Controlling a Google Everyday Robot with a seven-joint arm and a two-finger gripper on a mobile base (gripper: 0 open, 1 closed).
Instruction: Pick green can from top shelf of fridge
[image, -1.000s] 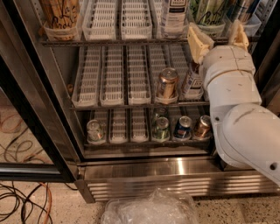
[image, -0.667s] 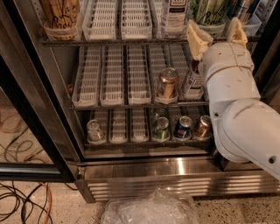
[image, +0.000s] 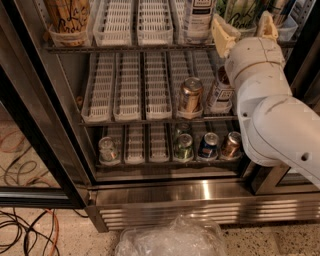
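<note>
Claw (image: 243, 26) is hanging at about one o'clock in the view, its two tan fingers (image: 223, 34) standing spread wide and gripping nothing. Compared with a second ago it is sitting a little higher, so the arm is climbing toward the top shelf (image: 150, 48) of the fridge (image: 200, 197). The green can (image: 241, 12) is standing upright on that shelf, also at one o'clock, showing in the gap between the spread fingers. Whether the fingers are already flanking it or are only hovering in front of it, I cannot tell. A white bottle (image: 198, 17) is standing beside the can at its nine o'clock, near enough to be nudged by the finger on that side. On the middle shelf, at about seven o'clock from the claw, a copper can (image: 190, 95) is standing untouched. Nothing on the shelves is looking shifted. By my reading the approach is nearly ending: the claw is lining up at can height, and the next move is likely calling for a short push inward, then a squeeze on the can's body.
</note>
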